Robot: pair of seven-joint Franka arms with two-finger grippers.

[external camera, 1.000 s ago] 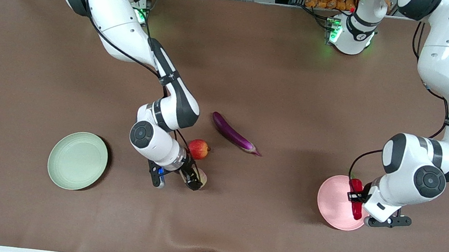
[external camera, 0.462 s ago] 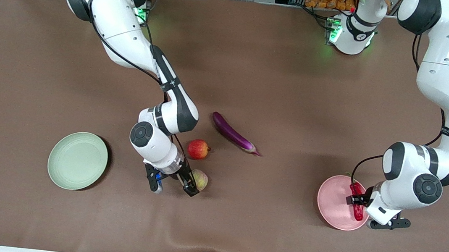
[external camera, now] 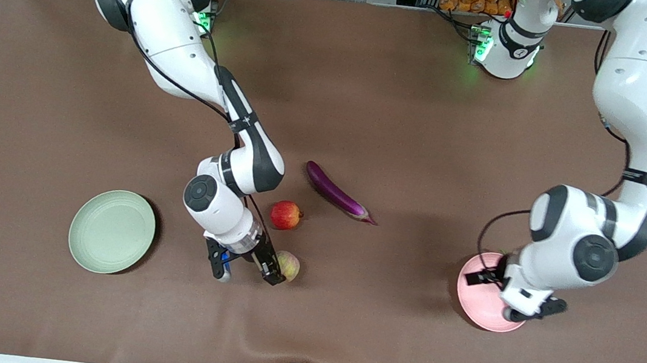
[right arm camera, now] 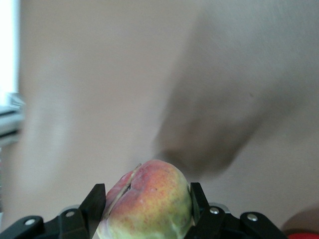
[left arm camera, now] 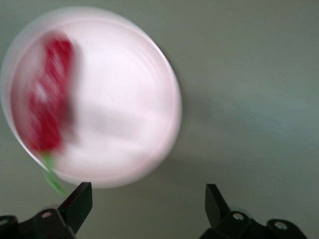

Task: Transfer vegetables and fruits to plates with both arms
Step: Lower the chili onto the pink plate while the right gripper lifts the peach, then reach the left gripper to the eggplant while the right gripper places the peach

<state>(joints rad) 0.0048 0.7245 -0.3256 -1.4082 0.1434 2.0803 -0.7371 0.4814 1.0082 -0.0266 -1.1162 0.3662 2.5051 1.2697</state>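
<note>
My right gripper (external camera: 279,269) is shut on the pale yellow-pink peach (external camera: 290,265), low over the brown cloth; in the right wrist view the peach (right arm camera: 149,199) fills the gap between the fingers (right arm camera: 94,201). The red apple (external camera: 286,214) lies close by, and the purple eggplant (external camera: 334,194) lies on the table farther from the camera. My left gripper (external camera: 489,281) is open and empty over the pink plate (external camera: 477,305). The left wrist view shows the red chili (left arm camera: 47,104) lying on that plate (left arm camera: 129,99); the arm hides it in the front view. The pale green plate (external camera: 112,232) is empty.
The brown cloth covers the whole table. The green plate sits toward the right arm's end, the pink plate toward the left arm's end. A small ridge in the cloth (external camera: 305,341) runs near the table's front edge.
My left gripper let go of the chili onto the pink plate, opened and drew away toward the table's middle. My right gripper closed on the peach and shifted it slightly.
</note>
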